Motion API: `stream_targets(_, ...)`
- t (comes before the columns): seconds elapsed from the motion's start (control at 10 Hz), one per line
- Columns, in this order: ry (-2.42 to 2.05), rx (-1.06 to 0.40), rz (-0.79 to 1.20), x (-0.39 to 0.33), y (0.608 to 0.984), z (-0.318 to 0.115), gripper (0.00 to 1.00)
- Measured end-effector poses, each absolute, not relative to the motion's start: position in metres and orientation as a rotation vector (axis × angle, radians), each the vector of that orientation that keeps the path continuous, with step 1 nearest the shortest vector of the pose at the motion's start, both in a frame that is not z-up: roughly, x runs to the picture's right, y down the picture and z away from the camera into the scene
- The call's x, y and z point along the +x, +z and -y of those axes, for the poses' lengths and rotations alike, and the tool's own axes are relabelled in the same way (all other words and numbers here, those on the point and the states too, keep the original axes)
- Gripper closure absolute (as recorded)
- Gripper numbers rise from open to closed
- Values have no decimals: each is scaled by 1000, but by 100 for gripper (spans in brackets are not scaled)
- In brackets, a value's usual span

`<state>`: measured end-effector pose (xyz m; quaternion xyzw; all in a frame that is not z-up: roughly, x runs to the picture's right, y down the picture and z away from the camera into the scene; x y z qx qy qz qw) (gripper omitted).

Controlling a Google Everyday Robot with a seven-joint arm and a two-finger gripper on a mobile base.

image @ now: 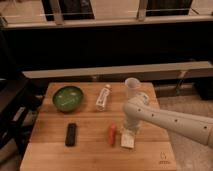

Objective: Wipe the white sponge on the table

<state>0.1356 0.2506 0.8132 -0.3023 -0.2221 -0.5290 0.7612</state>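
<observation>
The white sponge point(128, 140) is a small cream block lying on the wooden table point(90, 150), near the front, just right of the orange carrot-like item point(112, 134). My gripper point(129, 132) comes down from the white arm point(165, 121) at the right and sits on top of the sponge, shut on it and pressing it onto the tabletop. The arm hides the sponge's upper part.
A green bowl point(68, 97) stands at the back left, a white labelled bottle point(103, 96) lies at the back middle, and a clear cup point(132, 85) stands behind the arm. A black oblong object point(71, 134) lies front left. A small dark logo point(162, 156) marks the front right corner.
</observation>
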Motion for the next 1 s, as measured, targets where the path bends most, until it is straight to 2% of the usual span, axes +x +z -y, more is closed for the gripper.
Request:
stream_targets(0.5, -1202, -651, 474, 130, 842, -200, 100)
stream_targets(0.8, -1128, -648, 472, 165, 851, -180, 100)
stream_targets(1.0, -1078, -653, 458, 189, 844, -183, 100)
